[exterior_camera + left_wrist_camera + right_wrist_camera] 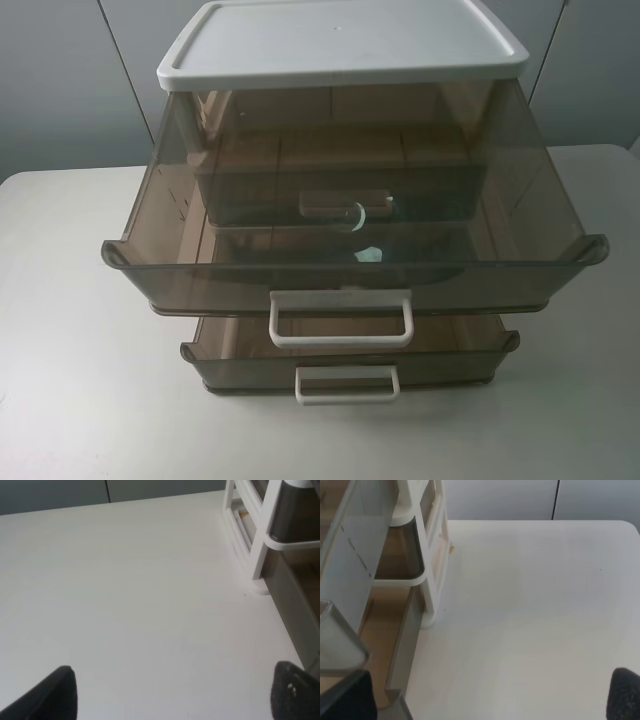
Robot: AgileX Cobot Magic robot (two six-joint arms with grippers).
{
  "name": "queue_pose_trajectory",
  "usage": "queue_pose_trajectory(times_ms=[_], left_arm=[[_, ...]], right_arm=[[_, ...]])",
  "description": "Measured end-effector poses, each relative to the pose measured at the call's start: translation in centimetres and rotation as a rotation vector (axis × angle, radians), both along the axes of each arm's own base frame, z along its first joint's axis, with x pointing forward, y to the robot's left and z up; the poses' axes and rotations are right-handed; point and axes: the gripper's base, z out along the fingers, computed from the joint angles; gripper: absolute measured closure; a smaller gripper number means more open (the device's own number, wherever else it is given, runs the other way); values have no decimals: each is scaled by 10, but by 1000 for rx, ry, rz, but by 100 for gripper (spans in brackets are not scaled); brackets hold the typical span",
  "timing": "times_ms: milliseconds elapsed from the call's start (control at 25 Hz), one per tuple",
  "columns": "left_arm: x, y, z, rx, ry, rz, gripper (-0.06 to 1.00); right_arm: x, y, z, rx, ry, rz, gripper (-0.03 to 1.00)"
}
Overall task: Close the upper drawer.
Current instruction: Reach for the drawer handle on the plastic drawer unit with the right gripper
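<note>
The upper drawer (pixel 350 265) is smoky-brown and translucent, pulled far out of the white-topped cabinet (pixel 340 40). Its white loop handle (pixel 340 320) hangs on the tall front wall. Neither gripper shows in the exterior high view. In the left wrist view my left gripper (pixel 177 700) is open, its black fingertips (pixel 60 695) wide apart over bare table, with the cabinet frame (pixel 260 530) off to one side. In the right wrist view my right gripper (pixel 485 700) is open, one fingertip (pixel 625 695) over the table, beside the drawer's side wall (pixel 350 555).
A shallower brown drawer (pixel 350 355) with a small white handle (pixel 347 385) is also pulled out below the upper one. Another handle (pixel 335 205) shows through the upper drawer. The unit stands on a white table (pixel 60 350), with grey wall panels behind.
</note>
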Motion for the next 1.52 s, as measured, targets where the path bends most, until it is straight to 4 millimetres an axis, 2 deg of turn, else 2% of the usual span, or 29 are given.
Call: queue_pose_trajectory(times_ms=[1520], left_arm=[[0, 0, 0, 0, 0, 0, 20]], right_arm=[[0, 0, 0, 0, 0, 0, 27]])
